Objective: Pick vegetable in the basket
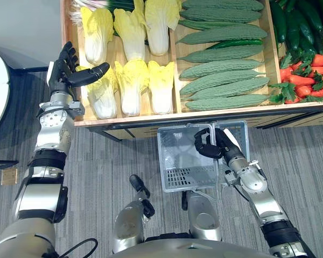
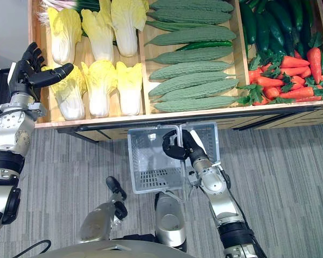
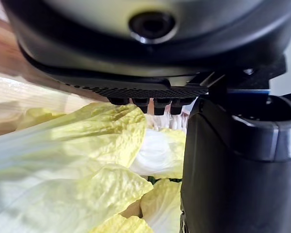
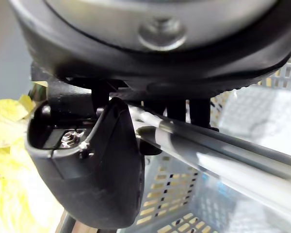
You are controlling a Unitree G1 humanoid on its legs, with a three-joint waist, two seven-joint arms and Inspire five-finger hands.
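As right hand (image 1: 209,144) clasps basket (image 1: 167,161) above carpet (image 1: 97,161), left hand (image 1: 67,72) hovers spread over shelf (image 1: 151,119)

The basket handle (image 4: 233,153) held by the right hand (image 4: 104,170).
Dark fingers (image 4: 200,112) are curled over it, the thumb set just beside it; the perforated basket (image 4: 182,206) is seen beneath it, yellow cabbage leaves (image 4: 7,194) well apart from it.
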